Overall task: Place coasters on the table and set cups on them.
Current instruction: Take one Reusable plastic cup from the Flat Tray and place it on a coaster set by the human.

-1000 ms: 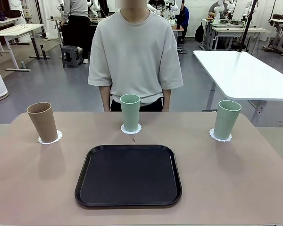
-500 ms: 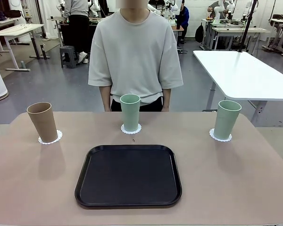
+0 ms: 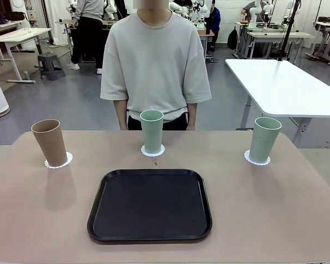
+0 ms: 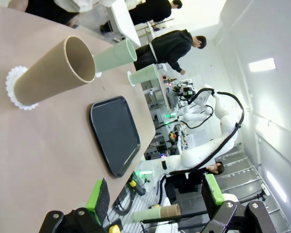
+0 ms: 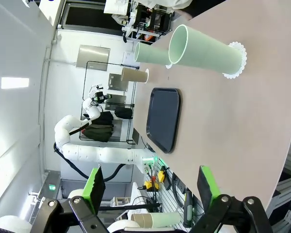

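Across the beige table point(image 3: 38, 209) three cups stand upright in a row along the far side, each on its own white lacy coaster. At the robot's left is the brown cup point(image 3: 49, 142) on its coaster point(image 3: 59, 162); in the middle, right in front of the person in the pale grey shirt point(image 3: 155, 60), is a mint cup point(image 3: 152, 131) on a coaster point(image 3: 153, 150); at the right stands the other mint cup point(image 3: 263, 139) on the third coaster point(image 3: 257, 160). A black tray point(image 3: 149, 205) lies nearer the robot's side, between the row of cups and the near edge, with nothing on it.

From the left wrist camera, the left gripper point(image 4: 155, 194) has its green-padded fingers point(image 4: 98, 196) spread wide with nothing between them. It hangs off the table's edge, and the brown cup point(image 4: 53, 73) is the nearest of the three to it, well apart from the fingers.

From the right wrist camera, the right gripper point(image 5: 150, 187) likewise has its fingers point(image 5: 205, 184) set wide apart and holds nothing. The mint cup point(image 5: 206, 51) on its coaster point(image 5: 236, 60) is the closest to it, again well clear of the pads.
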Robot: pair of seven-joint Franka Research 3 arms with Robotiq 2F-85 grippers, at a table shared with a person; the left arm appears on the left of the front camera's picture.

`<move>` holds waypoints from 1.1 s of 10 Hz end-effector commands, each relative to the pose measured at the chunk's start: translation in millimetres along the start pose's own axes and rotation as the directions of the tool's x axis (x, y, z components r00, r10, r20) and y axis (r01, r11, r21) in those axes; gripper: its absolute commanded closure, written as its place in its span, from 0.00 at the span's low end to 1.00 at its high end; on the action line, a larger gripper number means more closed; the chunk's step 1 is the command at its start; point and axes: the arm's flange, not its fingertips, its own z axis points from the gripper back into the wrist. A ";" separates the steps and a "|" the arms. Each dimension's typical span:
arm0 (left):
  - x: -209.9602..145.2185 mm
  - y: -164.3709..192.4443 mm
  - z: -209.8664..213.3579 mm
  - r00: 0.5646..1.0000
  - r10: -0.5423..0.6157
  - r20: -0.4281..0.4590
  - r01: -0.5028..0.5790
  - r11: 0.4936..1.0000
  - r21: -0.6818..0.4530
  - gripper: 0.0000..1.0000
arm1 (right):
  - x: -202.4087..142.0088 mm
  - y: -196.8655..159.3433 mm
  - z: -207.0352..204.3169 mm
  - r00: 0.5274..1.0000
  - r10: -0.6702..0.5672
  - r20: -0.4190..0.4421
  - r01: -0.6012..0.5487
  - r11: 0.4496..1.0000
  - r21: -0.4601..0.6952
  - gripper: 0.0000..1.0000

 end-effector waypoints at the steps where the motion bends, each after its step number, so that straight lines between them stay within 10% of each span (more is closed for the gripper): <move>1: 0.3 -2.4 0.6 1.000 0.005 0.007 -0.005 1.000 0.003 0.00 | -3.0 1.9 -1.3 1.000 0.000 0.009 0.000 1.000 -0.005 0.00; 11: 0.3 -2.4 0.6 1.000 0.005 0.007 -0.005 1.000 0.003 0.00 | -3.0 1.9 -1.3 1.000 0.000 0.009 0.000 1.000 -0.005 0.00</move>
